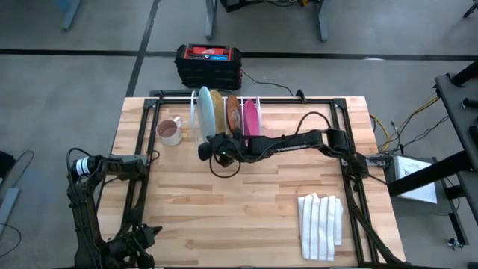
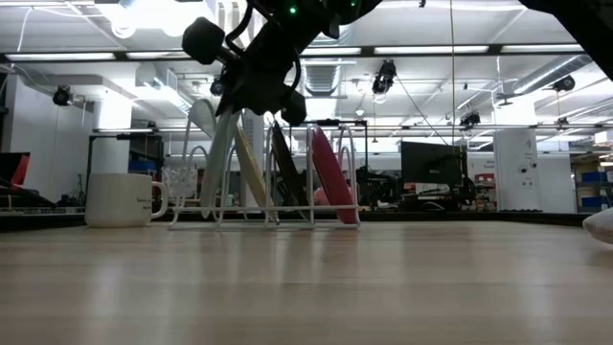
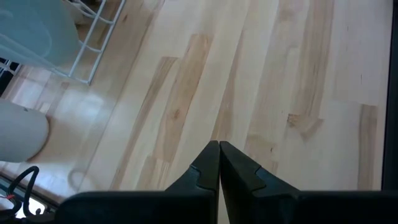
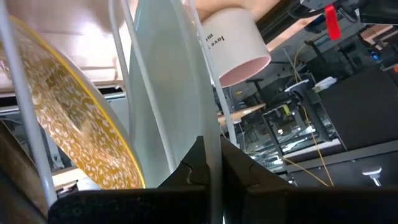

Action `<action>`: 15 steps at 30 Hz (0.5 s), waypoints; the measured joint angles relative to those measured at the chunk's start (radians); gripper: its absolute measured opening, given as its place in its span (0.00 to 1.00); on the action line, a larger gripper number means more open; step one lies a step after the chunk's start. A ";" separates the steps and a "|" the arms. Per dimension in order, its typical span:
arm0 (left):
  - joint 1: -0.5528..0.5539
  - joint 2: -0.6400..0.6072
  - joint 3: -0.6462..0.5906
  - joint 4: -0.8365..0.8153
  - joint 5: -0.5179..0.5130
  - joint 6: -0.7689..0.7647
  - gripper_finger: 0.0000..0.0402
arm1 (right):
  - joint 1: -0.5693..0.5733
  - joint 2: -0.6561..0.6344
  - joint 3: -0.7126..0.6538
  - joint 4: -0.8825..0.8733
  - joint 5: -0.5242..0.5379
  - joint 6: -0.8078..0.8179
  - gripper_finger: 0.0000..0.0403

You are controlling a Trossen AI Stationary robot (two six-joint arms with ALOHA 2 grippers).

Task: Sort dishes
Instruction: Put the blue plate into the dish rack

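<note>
From above: right gripper [image 1: 207, 147] clamped on blue plate's [image 1: 203, 113] rim in the rack [image 1: 254, 99], beside yellow plate [image 1: 217, 112], brown plate [image 1: 233, 113], pink plate [image 1: 252, 119]; mug [image 1: 169, 131] near, cloth [image 1: 321, 215] apart. Low down: all four upright. Left wrist: left gripper [image 3: 219, 163] closed over bare table [image 3: 280, 74].

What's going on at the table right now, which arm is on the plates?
The right arm reaches across to the white wire rack at the table's far edge, where four plates stand on edge. Its claw is closed on the rim of the pale blue plate, the leftmost one, beside the yellow plate. The left claw is shut and empty, waiting near the table's left edge. A mug sits left of the rack.
</note>
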 joint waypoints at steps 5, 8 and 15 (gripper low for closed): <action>0.000 0.000 0.000 0.000 0.000 0.000 0.00 | 0.000 0.001 0.000 0.000 -0.005 0.008 0.00; 0.000 0.000 0.000 0.000 0.000 0.000 0.00 | 0.000 0.001 0.000 0.000 -0.007 0.010 0.02; 0.000 0.000 0.000 0.000 0.000 0.000 0.00 | -0.001 0.001 0.000 0.000 -0.007 0.068 0.10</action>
